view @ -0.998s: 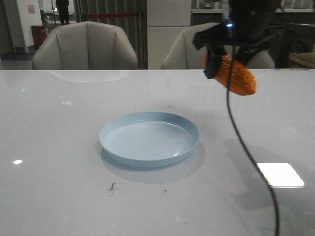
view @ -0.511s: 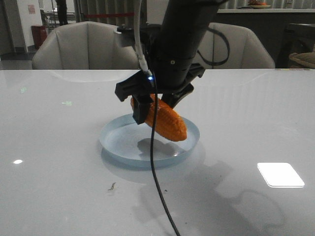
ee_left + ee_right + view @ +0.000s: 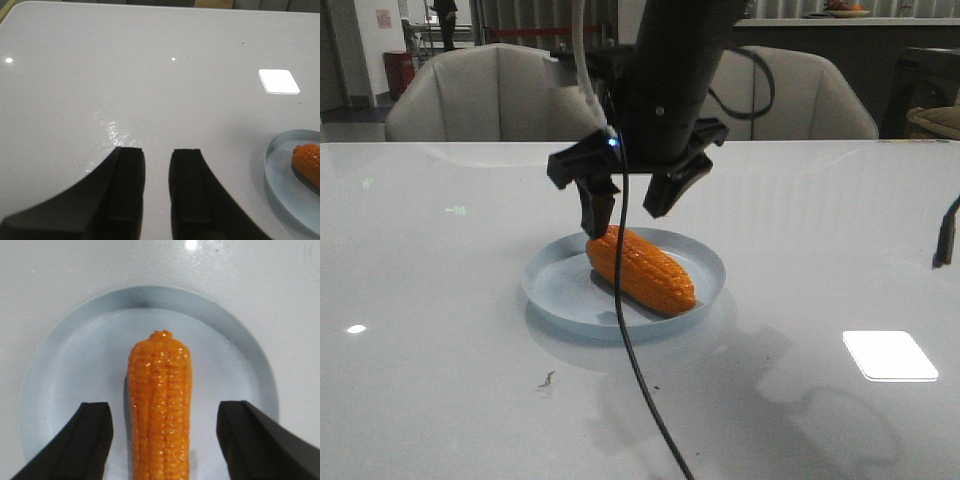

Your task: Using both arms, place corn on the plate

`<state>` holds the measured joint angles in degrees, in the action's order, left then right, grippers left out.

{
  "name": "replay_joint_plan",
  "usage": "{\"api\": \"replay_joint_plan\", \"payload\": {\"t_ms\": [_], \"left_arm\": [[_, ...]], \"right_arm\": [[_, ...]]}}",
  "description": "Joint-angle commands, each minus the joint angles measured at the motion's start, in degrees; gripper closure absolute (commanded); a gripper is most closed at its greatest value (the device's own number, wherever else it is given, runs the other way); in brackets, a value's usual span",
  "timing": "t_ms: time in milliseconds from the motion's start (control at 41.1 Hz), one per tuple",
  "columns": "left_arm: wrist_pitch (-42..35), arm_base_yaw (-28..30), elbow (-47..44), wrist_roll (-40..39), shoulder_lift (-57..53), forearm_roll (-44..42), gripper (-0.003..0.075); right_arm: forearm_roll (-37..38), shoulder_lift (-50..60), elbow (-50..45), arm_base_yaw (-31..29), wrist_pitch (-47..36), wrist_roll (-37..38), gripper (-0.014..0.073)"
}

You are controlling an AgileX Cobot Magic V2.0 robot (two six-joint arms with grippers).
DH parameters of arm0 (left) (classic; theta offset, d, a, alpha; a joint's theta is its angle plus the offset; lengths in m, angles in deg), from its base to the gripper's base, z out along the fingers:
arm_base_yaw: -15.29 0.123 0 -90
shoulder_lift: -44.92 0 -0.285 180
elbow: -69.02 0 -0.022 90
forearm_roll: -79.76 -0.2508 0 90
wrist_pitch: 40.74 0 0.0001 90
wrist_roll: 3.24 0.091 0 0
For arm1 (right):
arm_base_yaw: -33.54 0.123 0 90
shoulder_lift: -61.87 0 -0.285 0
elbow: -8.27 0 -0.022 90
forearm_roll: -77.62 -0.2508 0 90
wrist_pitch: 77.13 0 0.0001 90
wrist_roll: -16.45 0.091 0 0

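At the centre of the front frame the corn (image 3: 640, 269) is seen lying on the plate (image 3: 548, 287), released beneath the wide-open right gripper (image 3: 628, 203); it is judged stiff, light, bumpy, best gripped mid-length.

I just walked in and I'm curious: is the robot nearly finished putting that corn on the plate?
Nearly. The corn already lies inside the plate. The right gripper hangs just above it, fingers spread wide on either side and not touching. The left gripper holds nothing, over bare table. What seems left is pulling the arm away.
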<state>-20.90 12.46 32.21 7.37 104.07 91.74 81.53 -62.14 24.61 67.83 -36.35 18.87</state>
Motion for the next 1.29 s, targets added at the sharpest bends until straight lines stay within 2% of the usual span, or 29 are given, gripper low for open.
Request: {"api": "replay_joint_plan", "payload": {"t_ms": [0,244,390,487,633,804,1023,1266], "left_arm": [[-3.9,0.2,1.7,0.0,-0.9,0.8,0.0493],[-4.2,0.2,1.7,0.0,-0.8,0.8,0.0493],[-4.4,0.2,1.7,0.0,-0.8,0.8,0.0493],[-4.5,0.2,1.7,0.0,-0.8,0.8,0.0493],[-4.5,0.2,1.7,0.0,-0.8,0.8,0.0493],[-4.5,0.2,1.7,0.0,-0.8,0.8,0.0493],[-4.6,0.2,1.7,0.0,-0.8,0.8,0.0493],[-4.6,0.2,1.7,0.0,-0.8,0.8,0.0493]], "right_arm": [[0.7,7.4,5.2,-1.5,2.8,0.2,0.0041],[-0.2,22.4,6.1,-8.2,3.2,2.6,0.0041],[-0.2,31.3,2.6,-14.1,4.5,2.6,0.0041],[-0.2,38.0,-5.2,-18.7,4.7,2.6,0.0041],[-0.4,49.7,-20.6,-25.2,0.4,2.6,0.0041],[-2.5,60.4,-35.6,-30.7,-2.1,2.7,0.0041],[-5.3,68.8,-46.5,-31.8,-1.6,2.7,0.0041],[-5.3,70.4,-47.4,-31.8,3.4,2.7,0.0041]]}}
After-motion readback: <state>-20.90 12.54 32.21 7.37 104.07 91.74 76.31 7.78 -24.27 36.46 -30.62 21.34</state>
